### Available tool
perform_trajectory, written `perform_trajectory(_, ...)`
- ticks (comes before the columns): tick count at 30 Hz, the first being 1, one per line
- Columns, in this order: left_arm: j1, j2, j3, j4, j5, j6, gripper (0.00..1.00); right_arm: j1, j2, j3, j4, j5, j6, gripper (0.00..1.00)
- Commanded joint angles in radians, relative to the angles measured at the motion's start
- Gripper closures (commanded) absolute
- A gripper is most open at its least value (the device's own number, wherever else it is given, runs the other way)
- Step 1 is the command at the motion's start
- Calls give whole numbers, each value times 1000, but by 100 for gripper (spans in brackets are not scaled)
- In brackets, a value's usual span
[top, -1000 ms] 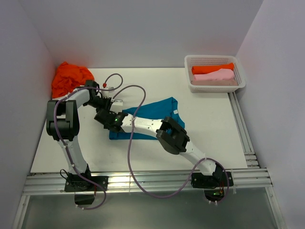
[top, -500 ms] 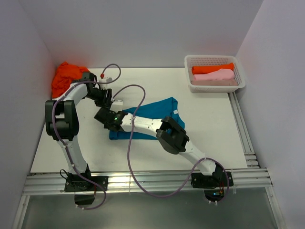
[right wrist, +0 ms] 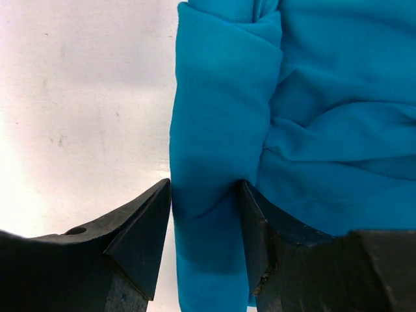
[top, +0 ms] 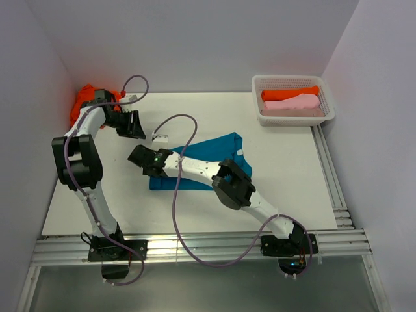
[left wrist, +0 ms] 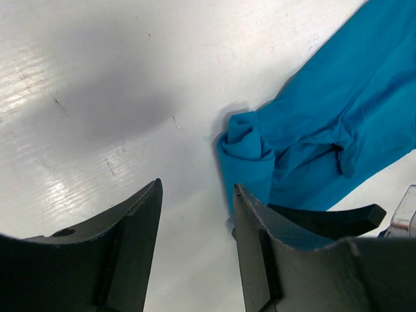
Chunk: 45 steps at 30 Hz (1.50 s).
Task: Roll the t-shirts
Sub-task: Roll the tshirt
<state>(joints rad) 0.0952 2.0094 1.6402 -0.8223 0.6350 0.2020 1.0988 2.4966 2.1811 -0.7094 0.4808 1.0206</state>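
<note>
- Two hands: the right hand [right wrist: 203, 224] is open around a rolled fold of the teal t-shirt [top: 208, 162], mid-worktop [top: 286, 169].
- Left hand [left wrist: 195, 221] gapes empty above bare worktop, beside the shirt.

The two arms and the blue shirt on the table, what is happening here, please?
The robot is rolling t-shirts. The teal t-shirt lies on the table, part folded. The right gripper is down at its left edge, a rolled fold of cloth between its jaws. The left gripper is open and empty, off the shirt, near the crumpled orange t-shirt. An orange roll and a pink roll lie in the basket.
</note>
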Motion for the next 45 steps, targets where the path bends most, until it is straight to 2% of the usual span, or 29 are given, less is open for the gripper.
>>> perform_trajectory(1, -5, -15, 12, -17, 41, 33, 47, -20, 51, 35, -117, -2, 1, 46)
perform_trajectory(4, -3, -15, 1, -18, 49, 42, 47, -22, 59, 42, -137, -7, 6, 48)
perform_trajectory(10, 0, -26, -31, -18, 61, 68, 47, -28, 51, 3, -145, -48, 10, 67)
perform_trajectory(12, 3, -35, -48, -18, 72, 82, 47, -31, 25, -56, -82, -85, -2, 73)
perform_trajectory(13, 5, -41, -51, -21, 77, 91, 47, -36, 12, -117, -12, -97, -5, 79)
perform_trajectory(15, 11, -44, -60, -35, 92, 105, 46, -40, -53, -200, 89, -162, -23, 80)
perform_trajectory(16, 12, -44, -62, -41, 95, 117, 46, -45, -82, -305, 232, -191, -31, 82)
perform_trajectory(18, 14, -47, -69, -54, 100, 128, 47, -63, -172, -418, 386, -293, -31, 82)
perform_trajectory(19, 17, -50, -72, -55, 101, 137, 47, -69, -217, -510, 530, -330, -31, 82)
perform_trajectory(25, 32, -61, -95, -64, 100, 165, 47, -106, -272, -656, 836, -503, -2, 81)
perform_trajectory(31, 44, -83, -148, -60, 94, 189, 47, -137, -281, -791, 1114, -610, 87, 80)
perform_trajectory(39, 40, -97, -235, -22, 112, 194, 46, -166, -289, -891, 1234, -620, 165, 77)
perform_trajectory(45, -9, -110, -321, 74, 106, 151, 47, -168, -321, -928, 1193, -579, 193, 74)
